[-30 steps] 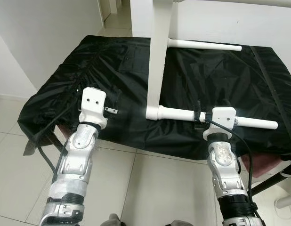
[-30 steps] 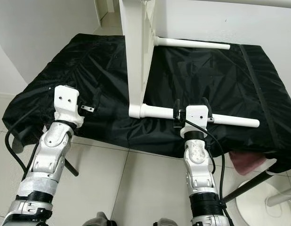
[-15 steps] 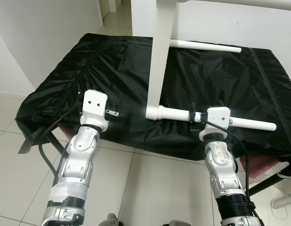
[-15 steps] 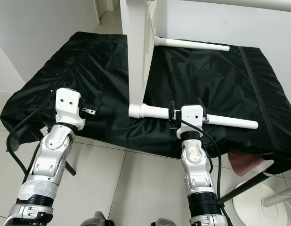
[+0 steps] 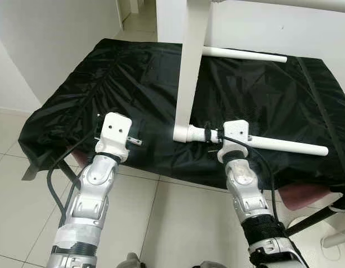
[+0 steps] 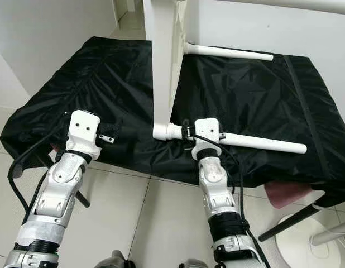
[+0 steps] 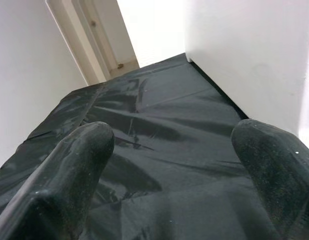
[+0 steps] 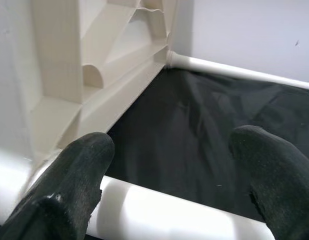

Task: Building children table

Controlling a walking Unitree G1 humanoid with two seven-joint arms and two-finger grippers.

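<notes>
Black-draped bench [image 5: 77, 106] bears white tabletop [image 5: 192, 61] on edge, so its near leg [image 5: 284, 146] juts toward 3 o'clock; right gripper [image 5: 212, 135], jaws spread, is over leg near socket; left gripper [image 7: 164, 165] spread, empty at 9 o'clock

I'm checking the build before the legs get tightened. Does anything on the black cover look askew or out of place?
The white tabletop stands on its edge rather than flat, its two white legs pointing sideways over the black cover. That suits assembly; nothing looks spilled or broken.
</notes>
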